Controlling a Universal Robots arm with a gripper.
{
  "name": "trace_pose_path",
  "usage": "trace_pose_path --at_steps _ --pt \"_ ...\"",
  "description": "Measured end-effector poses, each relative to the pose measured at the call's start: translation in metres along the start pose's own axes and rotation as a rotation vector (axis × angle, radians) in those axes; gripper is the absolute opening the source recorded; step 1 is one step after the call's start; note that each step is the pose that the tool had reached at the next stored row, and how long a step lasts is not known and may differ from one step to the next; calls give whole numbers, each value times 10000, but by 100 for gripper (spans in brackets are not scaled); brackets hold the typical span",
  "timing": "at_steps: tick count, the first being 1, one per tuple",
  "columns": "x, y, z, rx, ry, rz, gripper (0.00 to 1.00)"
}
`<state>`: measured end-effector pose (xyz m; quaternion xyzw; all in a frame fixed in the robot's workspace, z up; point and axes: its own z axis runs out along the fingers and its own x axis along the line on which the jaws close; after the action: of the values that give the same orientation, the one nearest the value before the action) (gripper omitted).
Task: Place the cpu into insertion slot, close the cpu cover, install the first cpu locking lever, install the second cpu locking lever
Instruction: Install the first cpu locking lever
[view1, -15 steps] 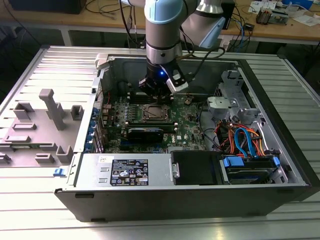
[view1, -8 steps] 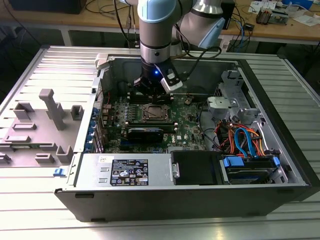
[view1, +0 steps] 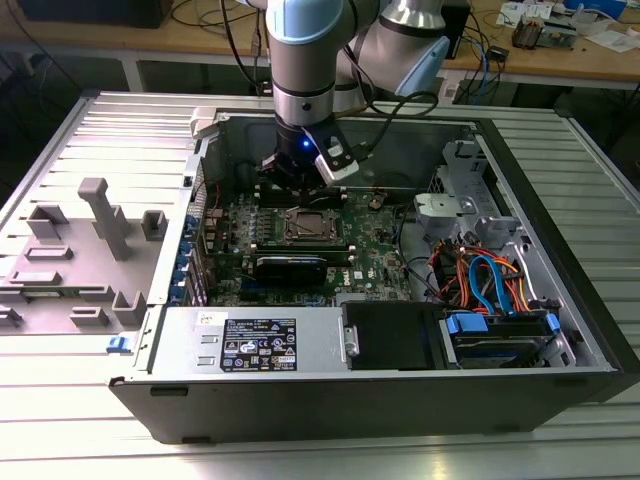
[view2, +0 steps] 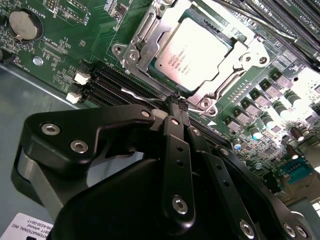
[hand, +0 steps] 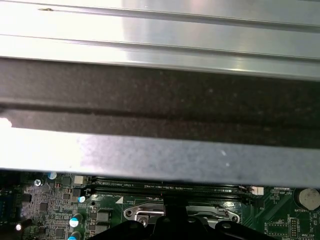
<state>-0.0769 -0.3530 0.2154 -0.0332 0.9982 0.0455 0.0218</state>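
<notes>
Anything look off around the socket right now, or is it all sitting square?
Nothing stands out. In the second wrist view the cpu sits flat in the socket, framed evenly by the closed cover. The gripper is shut, empty, right by a thin wire lever beside the socket; the lever looks unbent.

Fingertips (view2: 176, 101) pressed together right by a locking lever (view2: 141, 95) just beside the socket edge. Cpu (view2: 194, 54) seated in insertion slot (view2: 150, 31) just beyond the tips, cpu cover (view2: 218, 92) down around it. Memory slots (view2: 120, 82) running under the fingers alongside the lever. Coin cell (view2: 23, 24) well off to one side, near the board edge.
</notes>
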Motion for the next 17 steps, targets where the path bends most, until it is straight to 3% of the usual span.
trace_pose_path --at_steps 17 --pt "-106 5 8 1 1 -1 11"
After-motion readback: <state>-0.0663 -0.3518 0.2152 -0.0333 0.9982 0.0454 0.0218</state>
